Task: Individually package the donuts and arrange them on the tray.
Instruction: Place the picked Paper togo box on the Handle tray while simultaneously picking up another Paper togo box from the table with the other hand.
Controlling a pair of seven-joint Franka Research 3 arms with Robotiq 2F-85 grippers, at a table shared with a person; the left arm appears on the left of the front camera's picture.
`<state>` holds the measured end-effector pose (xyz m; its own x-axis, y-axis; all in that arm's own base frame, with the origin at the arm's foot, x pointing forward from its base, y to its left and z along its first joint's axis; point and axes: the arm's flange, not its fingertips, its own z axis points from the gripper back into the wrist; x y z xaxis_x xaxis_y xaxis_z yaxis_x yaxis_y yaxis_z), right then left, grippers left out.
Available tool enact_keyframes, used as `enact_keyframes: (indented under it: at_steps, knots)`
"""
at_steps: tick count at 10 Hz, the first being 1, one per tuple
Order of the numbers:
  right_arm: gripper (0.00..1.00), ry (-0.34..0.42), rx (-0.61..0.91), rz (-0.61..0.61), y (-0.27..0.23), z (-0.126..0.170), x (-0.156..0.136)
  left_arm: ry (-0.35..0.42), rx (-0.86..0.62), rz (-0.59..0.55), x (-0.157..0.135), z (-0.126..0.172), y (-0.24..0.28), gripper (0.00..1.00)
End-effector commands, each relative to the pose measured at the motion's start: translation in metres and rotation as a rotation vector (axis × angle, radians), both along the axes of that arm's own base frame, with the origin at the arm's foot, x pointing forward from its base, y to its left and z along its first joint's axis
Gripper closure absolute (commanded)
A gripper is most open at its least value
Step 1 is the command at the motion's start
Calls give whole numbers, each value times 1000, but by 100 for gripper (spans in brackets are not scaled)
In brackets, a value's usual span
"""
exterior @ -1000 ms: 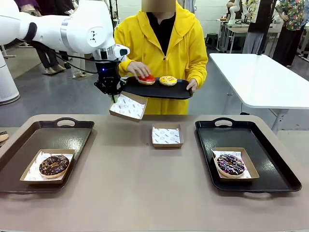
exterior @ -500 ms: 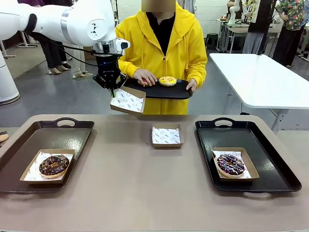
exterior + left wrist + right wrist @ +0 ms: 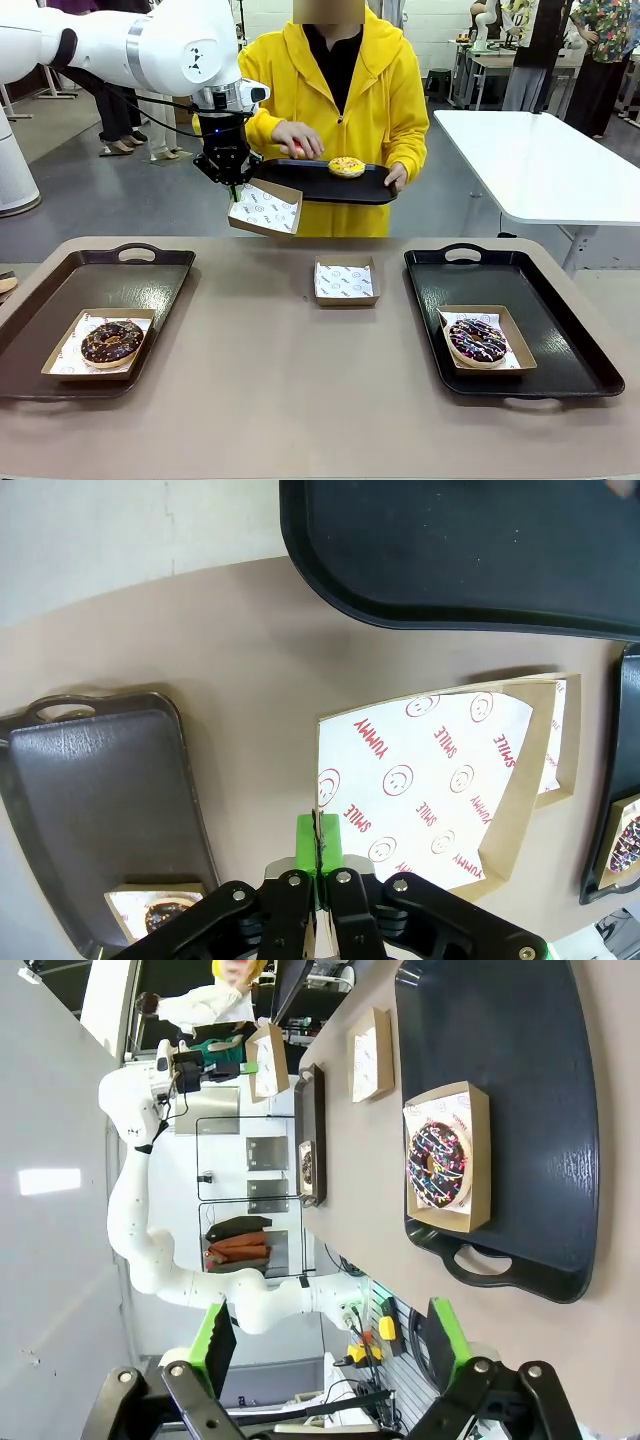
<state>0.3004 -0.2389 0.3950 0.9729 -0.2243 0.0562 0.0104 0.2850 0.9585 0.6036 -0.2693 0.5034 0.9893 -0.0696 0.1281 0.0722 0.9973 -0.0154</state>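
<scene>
L gripper is pinching the rim of an empty paper-lined box, pads pressed together on the card wall. It's holding the box up, tilted, just under the near-left edge of the person's tray, approx 11 o'clock over the table. R gripper is hanging spread wide, nothing between its fingers.

The person's hand is covering the red donut; the yellow donut is lying at its 3 o'clock on that tray. The chocolate donut is sitting boxed at 8 o'clock and the sprinkled dark donut boxed at 4 o'clock. A spare box is waiting mid-table.

Probably these donuts are light and soft, w/ icing that's sticky and smears. Best taking them by the bare sides, or moving them by the box rim. The thin card is likely to sag once loaded.
</scene>
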Motion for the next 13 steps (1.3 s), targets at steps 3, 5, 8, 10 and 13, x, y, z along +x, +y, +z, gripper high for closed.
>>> enact_keyframes:
  at_steps: [3,5,8,10,13]
  knots:
    - [0,1,9,-6,-1,3,-1,0,-10,-18,1,1,3,100]
    - [0,1,9,-6,-1,3,-1,0,-10,-18,1,1,3,100]
    - [0,1,9,-6,-1,3,-1,0,-10,-18,1,1,3,100]
    - [0,1,9,-6,-1,3,-1,0,-10,-18,1,1,3,100]
    - [0,1,9,-6,-1,3,-1,0,-10,-18,1,1,3,100]
